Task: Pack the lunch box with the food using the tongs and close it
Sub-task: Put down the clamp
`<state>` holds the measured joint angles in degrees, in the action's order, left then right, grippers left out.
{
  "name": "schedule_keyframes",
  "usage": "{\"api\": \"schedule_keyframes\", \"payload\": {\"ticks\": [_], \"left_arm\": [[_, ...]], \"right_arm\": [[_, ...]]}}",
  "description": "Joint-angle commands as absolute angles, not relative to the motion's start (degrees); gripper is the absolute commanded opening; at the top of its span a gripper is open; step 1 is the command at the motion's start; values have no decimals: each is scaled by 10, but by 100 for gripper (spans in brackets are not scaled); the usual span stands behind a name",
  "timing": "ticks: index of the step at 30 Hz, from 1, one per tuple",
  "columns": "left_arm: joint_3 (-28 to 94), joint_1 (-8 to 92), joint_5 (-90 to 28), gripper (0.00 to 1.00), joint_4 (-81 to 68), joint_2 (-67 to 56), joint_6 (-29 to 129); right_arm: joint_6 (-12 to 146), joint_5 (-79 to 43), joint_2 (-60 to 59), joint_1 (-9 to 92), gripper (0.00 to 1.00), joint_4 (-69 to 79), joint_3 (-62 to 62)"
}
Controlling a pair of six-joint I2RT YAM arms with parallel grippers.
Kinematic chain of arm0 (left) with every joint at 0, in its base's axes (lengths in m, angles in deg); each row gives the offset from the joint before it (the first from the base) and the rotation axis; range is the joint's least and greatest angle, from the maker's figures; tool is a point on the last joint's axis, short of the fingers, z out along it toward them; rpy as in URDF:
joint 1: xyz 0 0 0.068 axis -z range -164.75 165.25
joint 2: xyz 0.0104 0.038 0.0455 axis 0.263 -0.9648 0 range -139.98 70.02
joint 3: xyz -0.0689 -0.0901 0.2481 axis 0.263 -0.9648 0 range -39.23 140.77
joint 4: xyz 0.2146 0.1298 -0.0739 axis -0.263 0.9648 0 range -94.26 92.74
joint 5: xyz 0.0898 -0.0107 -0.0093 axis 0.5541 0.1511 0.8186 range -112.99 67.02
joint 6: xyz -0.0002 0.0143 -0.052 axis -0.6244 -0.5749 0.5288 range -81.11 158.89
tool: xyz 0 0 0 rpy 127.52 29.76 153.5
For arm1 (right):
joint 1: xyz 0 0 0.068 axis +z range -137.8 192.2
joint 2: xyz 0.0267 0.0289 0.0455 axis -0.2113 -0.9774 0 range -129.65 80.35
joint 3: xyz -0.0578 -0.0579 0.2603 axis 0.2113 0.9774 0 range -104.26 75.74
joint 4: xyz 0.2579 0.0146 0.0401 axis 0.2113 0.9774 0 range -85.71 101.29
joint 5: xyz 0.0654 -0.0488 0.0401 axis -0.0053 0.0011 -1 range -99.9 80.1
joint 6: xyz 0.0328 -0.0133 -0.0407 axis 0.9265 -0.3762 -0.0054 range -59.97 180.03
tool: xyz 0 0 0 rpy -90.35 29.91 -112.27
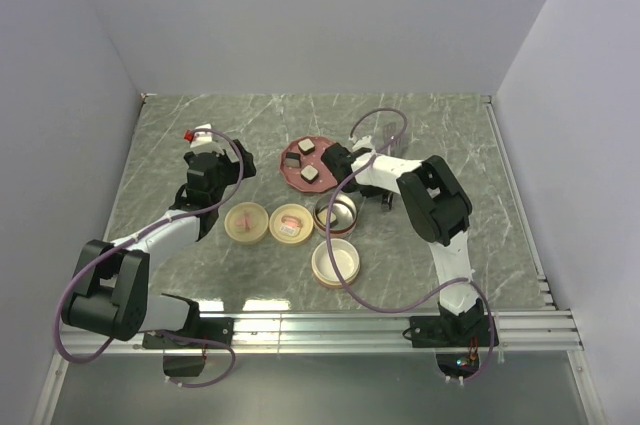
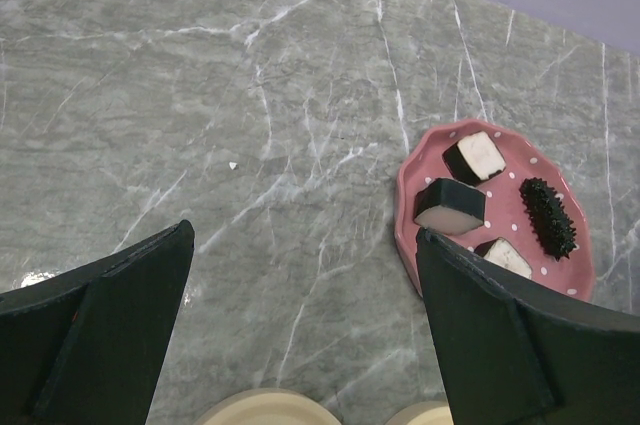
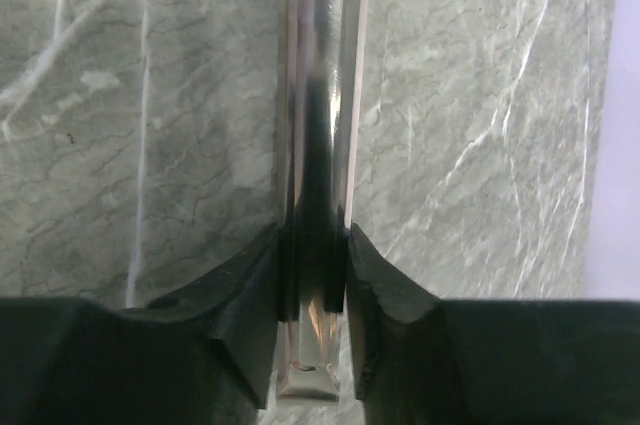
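food (image 2: pixel 449 205), grey marble table (image 1: pixel 450 135), pale walls (image 1: pixel 300 15)

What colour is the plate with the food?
The plate is pink with white dots; left wrist view shows it best.

We note a grey-green marble-patterned table (image 1: pixel 450 145) with white veining, boxed in by a plain pale lavender back wall (image 1: pixel 320 15), left wall (image 1: pixel 50 95) and right wall (image 1: pixel 585 95). Silvery metal rails (image 1: pixel 330 325) run along the table's near edge and up its right side. Light is even and diffuse, and we see a soft glare on the tabletop just beside the near rails.
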<state>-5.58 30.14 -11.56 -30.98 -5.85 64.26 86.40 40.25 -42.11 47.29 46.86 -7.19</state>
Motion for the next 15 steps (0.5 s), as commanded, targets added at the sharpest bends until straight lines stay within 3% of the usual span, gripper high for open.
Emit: {"api": "schedule_keyframes", "payload": {"ticks": [1, 5, 15], "left_arm": [[-54, 298, -121, 99, -334, -53, 649], [-53, 298, -122, 100, -334, -55, 648], [-52, 298, -122, 100, -334, -55, 648]], "right_arm": [[853, 393, -429, 473, 40, 466, -95], [855, 402, -437, 474, 50, 475, -104], [858, 409, -441, 490, 52, 483, -115]]}}
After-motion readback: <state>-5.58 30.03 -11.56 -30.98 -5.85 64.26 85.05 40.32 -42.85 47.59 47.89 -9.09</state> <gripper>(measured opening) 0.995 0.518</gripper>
